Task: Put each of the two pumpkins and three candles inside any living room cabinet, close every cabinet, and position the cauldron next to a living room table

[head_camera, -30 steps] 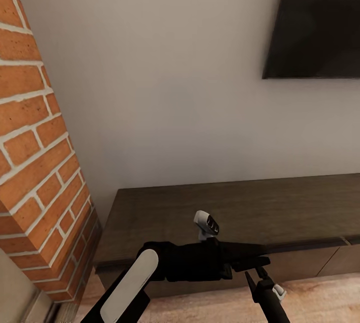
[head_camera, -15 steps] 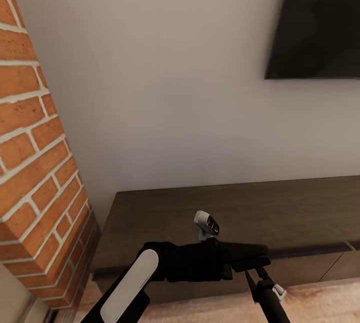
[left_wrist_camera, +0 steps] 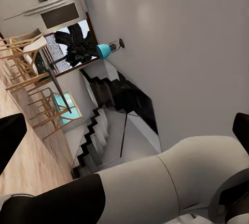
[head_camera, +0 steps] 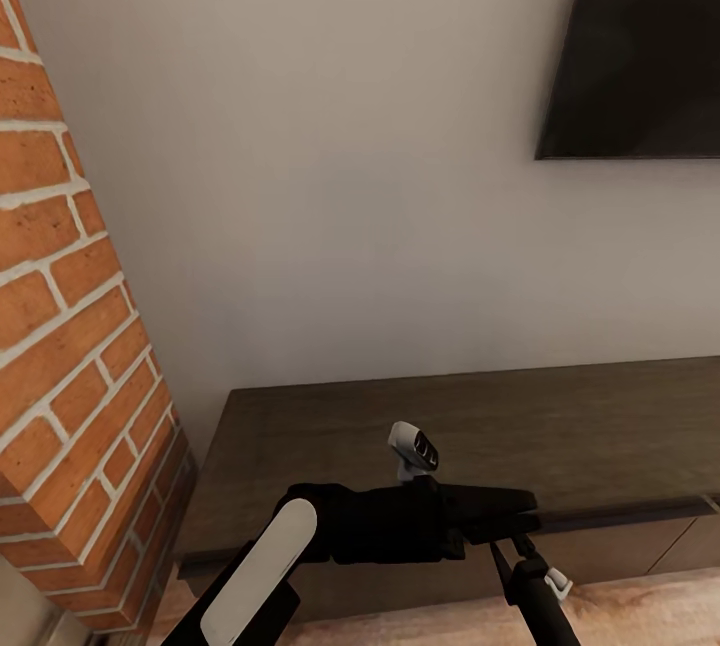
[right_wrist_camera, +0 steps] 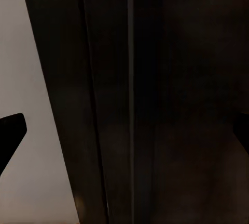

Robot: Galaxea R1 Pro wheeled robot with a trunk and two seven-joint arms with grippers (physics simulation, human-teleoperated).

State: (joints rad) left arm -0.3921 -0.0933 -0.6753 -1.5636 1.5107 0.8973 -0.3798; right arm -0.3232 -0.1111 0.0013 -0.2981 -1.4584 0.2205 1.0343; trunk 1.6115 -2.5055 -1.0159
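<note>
Well, the robot stands close in front of the cabinet (head_camera: 480, 416), which runs low along the far white wall (head_camera: 330, 176) from the left part to the right edge of the head view. Its dark-brown top is bare, and the drawer fronts that show under the top edge at the right sit flush and closed. A brick column (head_camera: 70, 326) rises at the left, just beside the left end of the cabinet. A black television (head_camera: 640, 46) hangs on the wall above the right part of the cabinet. A strip of pale wooden floor (head_camera: 640, 596) shows near the robot.

The left arm (head_camera: 265, 566) reaches from the near left across the front of the cabinet. In the left wrist view the left end effector (left_wrist_camera: 129, 130) is released: its two dark fingers (left_wrist_camera: 10, 141) stand wide apart with nothing between them. Beyond them are wooden chairs (left_wrist_camera: 26, 68), a dark plant (left_wrist_camera: 78, 52), a teal lamp (left_wrist_camera: 104, 51) and a dark staircase (left_wrist_camera: 111, 109).

The right end effector (right_wrist_camera: 127, 130) is released too, with one finger (right_wrist_camera: 10, 130) at each side. It faces a very dark surface with a thin straight seam; I cannot tell what this surface is.
</note>
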